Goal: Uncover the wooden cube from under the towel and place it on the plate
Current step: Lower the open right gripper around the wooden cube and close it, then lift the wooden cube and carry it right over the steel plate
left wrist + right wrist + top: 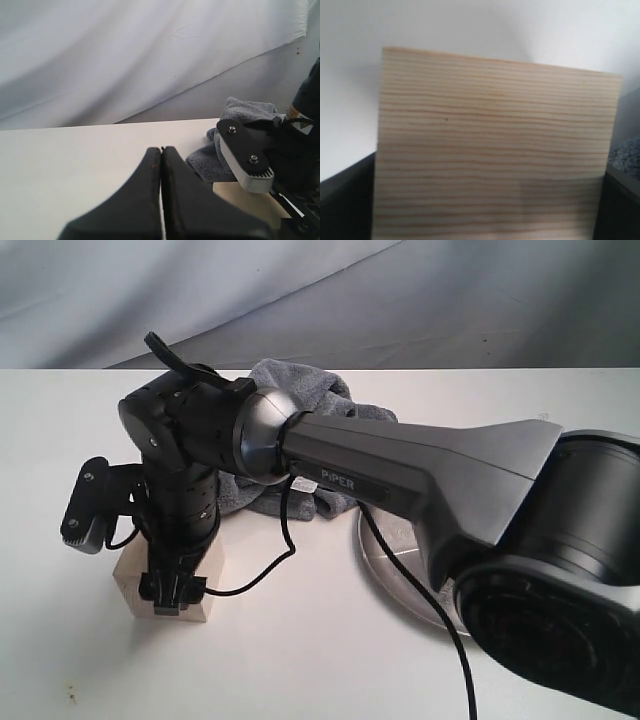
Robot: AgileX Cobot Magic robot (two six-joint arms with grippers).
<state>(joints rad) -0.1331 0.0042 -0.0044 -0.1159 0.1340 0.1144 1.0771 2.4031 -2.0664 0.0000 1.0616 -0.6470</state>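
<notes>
- The left end effector (161, 155), made of black tapered fingers, is seen pressed closed with nothing held. It is held well above the white bench (300, 670) and is not found in the exterior view.
- The pale beige wooden cube (127, 585) with fine straight grain is found uncovered on the bench. It lies directly beneath the right end effector (174, 592), which is pointed straight down from an arm stretched across the middle.
- The cube is straddled by the dark jaws, one at each side, and the grain lines run from jaw to jaw. No long axis is offered. The wood is pressed, not merely flanked.
- The fluffy blue-grey towel (300, 380) is bunched behind the arm, and much of it is hidden.
- The round shiny silver metal plate (385, 585) is placed to the right of the cube and largely covered by the forearm. A rightward carry is therefore judged necessary.
</notes>
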